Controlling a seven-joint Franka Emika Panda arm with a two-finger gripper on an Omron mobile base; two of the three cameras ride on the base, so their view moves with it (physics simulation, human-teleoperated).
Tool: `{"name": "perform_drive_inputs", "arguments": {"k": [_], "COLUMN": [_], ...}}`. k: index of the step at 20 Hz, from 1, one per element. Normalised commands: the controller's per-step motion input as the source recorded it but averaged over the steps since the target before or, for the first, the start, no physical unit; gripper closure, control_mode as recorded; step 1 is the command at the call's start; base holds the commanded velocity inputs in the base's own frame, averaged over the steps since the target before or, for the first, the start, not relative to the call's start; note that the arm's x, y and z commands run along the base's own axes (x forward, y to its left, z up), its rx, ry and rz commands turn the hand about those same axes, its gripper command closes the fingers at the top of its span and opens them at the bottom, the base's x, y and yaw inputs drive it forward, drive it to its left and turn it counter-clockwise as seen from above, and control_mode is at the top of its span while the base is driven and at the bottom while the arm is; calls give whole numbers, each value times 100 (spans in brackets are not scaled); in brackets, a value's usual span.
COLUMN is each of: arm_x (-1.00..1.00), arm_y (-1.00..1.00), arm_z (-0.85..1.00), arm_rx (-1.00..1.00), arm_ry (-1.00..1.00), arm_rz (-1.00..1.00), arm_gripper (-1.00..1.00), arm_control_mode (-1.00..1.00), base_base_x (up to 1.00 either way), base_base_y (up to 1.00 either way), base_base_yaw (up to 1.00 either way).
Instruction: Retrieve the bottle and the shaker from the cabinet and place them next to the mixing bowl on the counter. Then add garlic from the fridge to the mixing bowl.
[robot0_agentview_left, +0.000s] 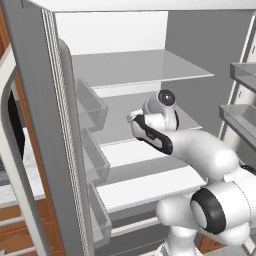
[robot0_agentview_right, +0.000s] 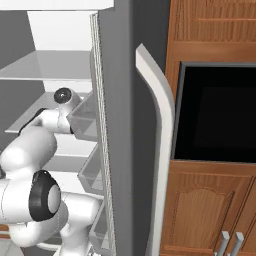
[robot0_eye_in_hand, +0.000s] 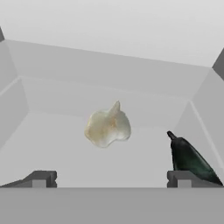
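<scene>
Hand view puts you right behind the claw (robot0_eye_in_hand: 111, 178): its two dark tips stand spread as wide as they go, nothing between them, lined up on the garlic (robot0_eye_in_hand: 107, 127) lying on the pale fridge shelf (robot0_eye_in_hand: 57, 144) just ahead. You're aimed well, but the bulb sits a touch left of centre between the tips, so watch that the left finger doesn't nudge it as you go in; a rounded, papery head like that will likely roll away rather than sit for the squeeze. Now look right: a dark green thing with a narrow neck (robot0_eye_in_hand: 188, 158), maybe a bottle lying down or a dark vegetable, rests just beside your right fingertip (robot0_eye_in_hand: 183, 178). Drift that way and you'll shove it, or pinch it along with the garlic.

Pull back to the left base view and you see the arm (robot0_agentview_left: 200, 150) reaching deep between the fridge shelves, with the door bins (robot0_agentview_left: 92, 107) close on the left. Lifting too steeply on the way out could knock the wrist against the shelf above (robot0_agentview_left: 140, 67).

From both base views the forearm covers the fingers and the garlic, so you can't judge height over the shelf from them. Whether the dark object touches the side wall, you can't tell. The mixing bowl's position is unknown from here.
</scene>
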Motion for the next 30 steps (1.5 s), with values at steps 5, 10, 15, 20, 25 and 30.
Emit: {"name": "perform_drive_inputs", "arguments": {"k": [5, 10, 15, 20, 25, 30], "arm_x": [53, 43, 2, 2, 20, 18], "arm_y": [4, 4, 26, 8, -1, 0], "arm_z": [-3, -8, -12, -13, -15, -20], "arm_rx": [0, -1, 0, 0, 0, 0], "arm_ry": [0, 0, 2, 2, 0, 3], "arm_rz": [0, 0, 0, 0, 0, 0], "arm_gripper": [-100, -100, -100, -100, -100, -100], "arm_control_mode": [-100, -100, -100, -100, -100, -100], "base_base_x": [0, 0, 0, 0, 0, 0], "base_base_y": [0, 0, 0, 0, 0, 0], "base_base_yaw": [0, 0, 0, 0, 0, 0]}}
